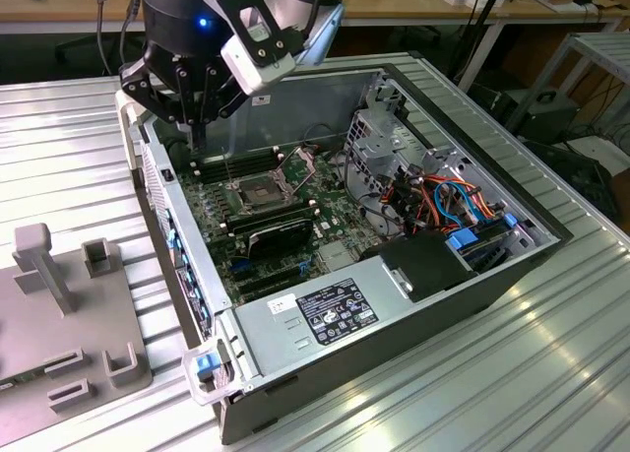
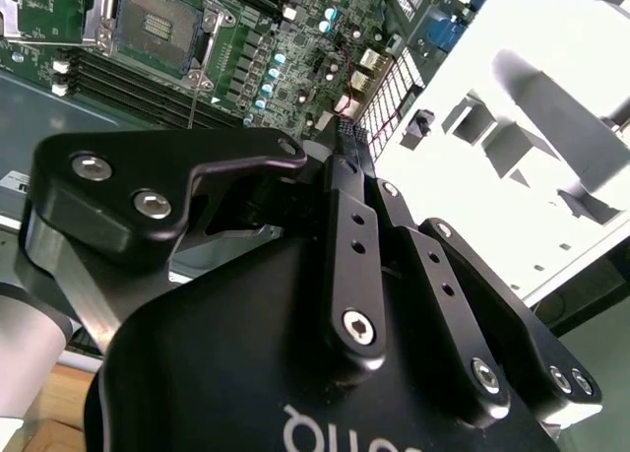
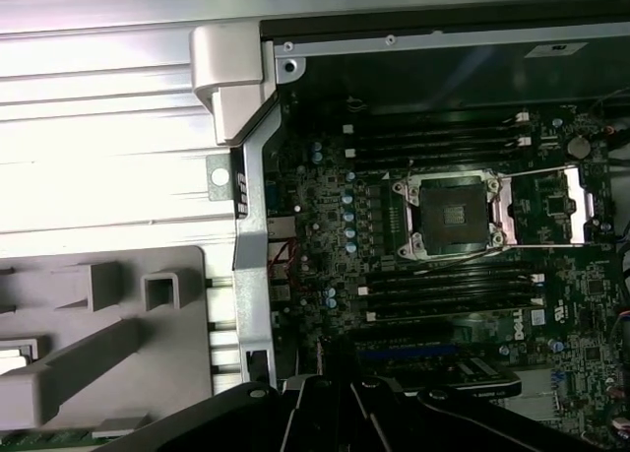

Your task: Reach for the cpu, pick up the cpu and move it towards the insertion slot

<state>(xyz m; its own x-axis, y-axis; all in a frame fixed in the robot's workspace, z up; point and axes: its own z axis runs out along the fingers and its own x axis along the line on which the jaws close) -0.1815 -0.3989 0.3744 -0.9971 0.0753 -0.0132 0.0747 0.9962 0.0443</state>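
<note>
The insertion slot (image 1: 258,192) is a square socket with a dark centre on the green motherboard. Its metal flap (image 1: 300,162) is swung open beside it. The socket also appears in both wrist views (image 2: 157,24) (image 3: 453,214). My gripper (image 1: 197,132) hangs over the case's far corner at the exterior view's left, above the memory slots and behind the socket. Its black fingers (image 2: 345,191) are pressed together with nothing visible between them. A pale flat piece that looks like the cpu (image 3: 12,358) lies on the grey fixture, cut off by the picture's edge.
The open computer case (image 1: 551,237) lies on a ribbed metal table. Inside are a drive cage (image 1: 379,142), coloured cables (image 1: 448,201) and a silver-grey power supply (image 1: 335,309). The grey fixture (image 1: 69,314), with posts and holders, sits at the exterior view's left.
</note>
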